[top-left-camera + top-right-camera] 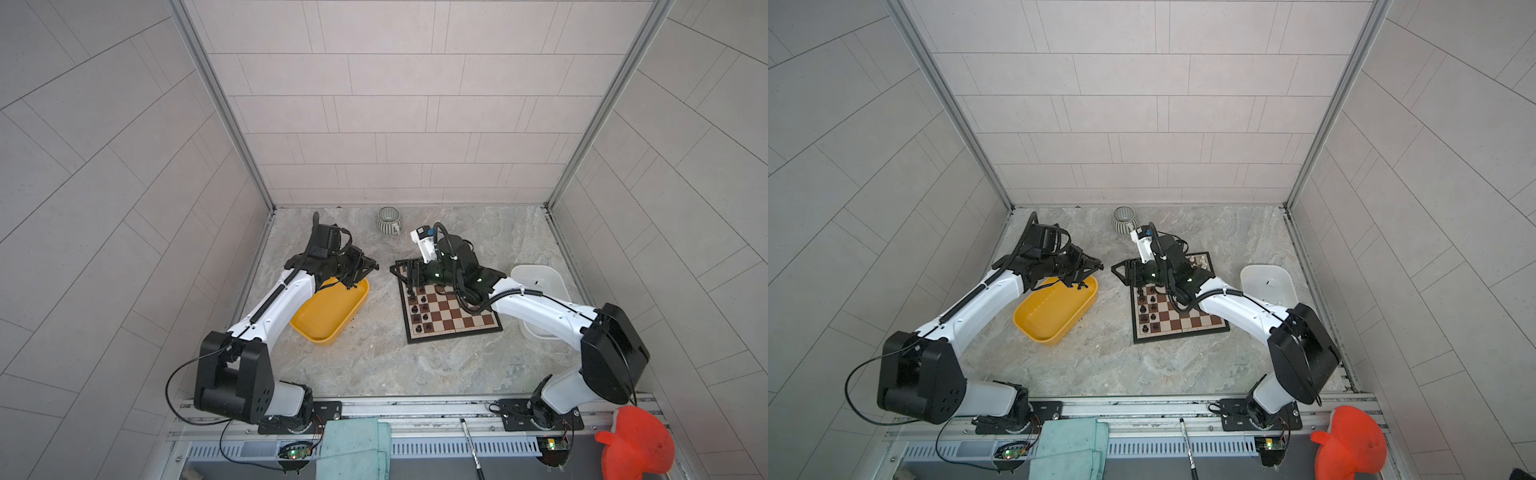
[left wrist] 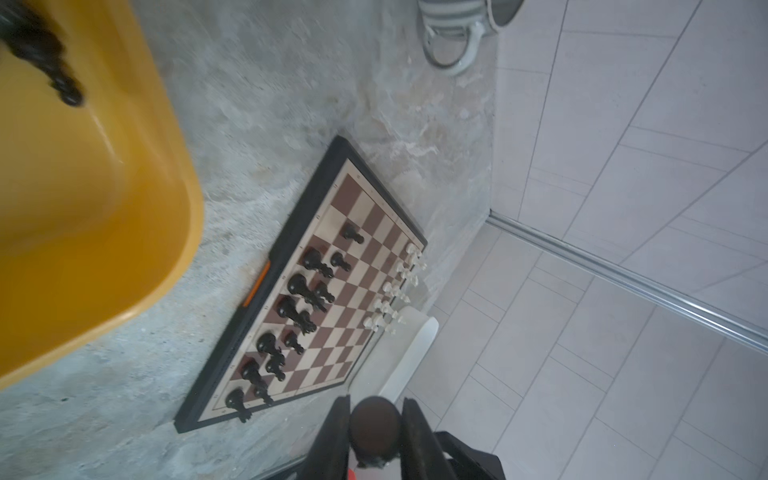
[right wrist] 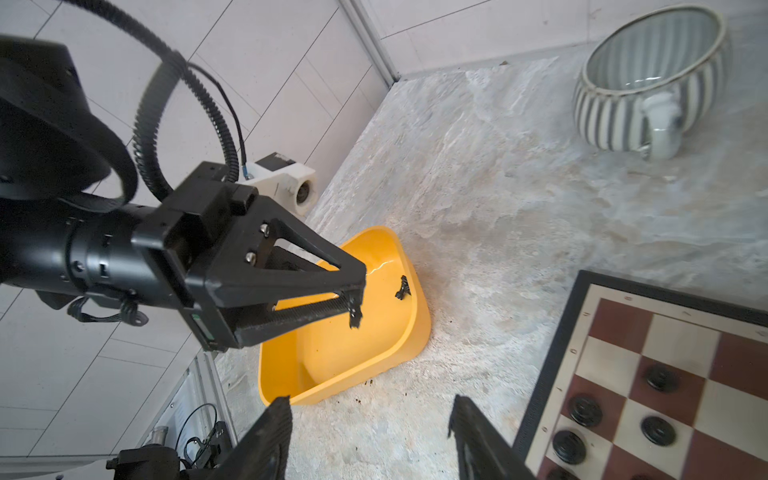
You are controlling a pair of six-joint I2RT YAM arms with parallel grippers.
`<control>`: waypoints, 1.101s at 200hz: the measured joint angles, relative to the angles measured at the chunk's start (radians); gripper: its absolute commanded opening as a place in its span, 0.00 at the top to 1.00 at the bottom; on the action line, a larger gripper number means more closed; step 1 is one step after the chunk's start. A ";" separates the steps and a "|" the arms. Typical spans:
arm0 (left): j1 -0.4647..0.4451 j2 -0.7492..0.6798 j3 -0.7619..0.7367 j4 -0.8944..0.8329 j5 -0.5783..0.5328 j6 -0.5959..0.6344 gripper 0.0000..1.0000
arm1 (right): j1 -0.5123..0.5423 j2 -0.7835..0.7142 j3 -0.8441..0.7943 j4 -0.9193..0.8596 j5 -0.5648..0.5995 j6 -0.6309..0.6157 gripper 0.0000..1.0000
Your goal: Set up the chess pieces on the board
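Observation:
The board [image 1: 454, 335] [image 1: 1183, 336] lies right of the middle. Several black chess pieces [image 1: 424, 308] [image 2: 299, 287] [image 3: 661, 378] stand in two rows along its left side. White pieces [image 1: 1198, 261] [image 2: 395, 286] line the opposite edge. My left gripper [image 1: 370, 268] [image 1: 1095, 266] [image 2: 374, 409] hovers over the yellow tray's far end, shut on a black chess piece [image 2: 374, 426] [image 3: 354, 318]. Another black piece [image 3: 402, 287] lies in that tray. My right gripper [image 1: 395, 270] [image 1: 1116, 268] [image 3: 370, 409] is open and empty, above the table by the board's far left corner, facing the left gripper.
The yellow tray [image 1: 328, 320] [image 1: 1054, 320] [image 2: 83, 208] [image 3: 353, 357] sits left of the board. A white tray [image 1: 540, 282] [image 1: 1266, 282] stands to the board's right, partly under my right arm. A striped mug [image 1: 388, 220] [image 1: 1124, 219] [image 3: 648, 83] stands by the back wall.

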 measured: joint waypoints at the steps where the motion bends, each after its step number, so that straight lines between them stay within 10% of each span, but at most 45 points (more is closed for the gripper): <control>1: -0.001 0.000 0.000 0.002 0.001 -0.002 0.76 | 0.001 0.004 0.002 0.003 0.001 0.001 0.39; 220: -0.045 -0.018 0.015 0.054 0.050 -0.054 0.76 | 0.010 0.122 0.068 0.093 -0.037 0.067 0.83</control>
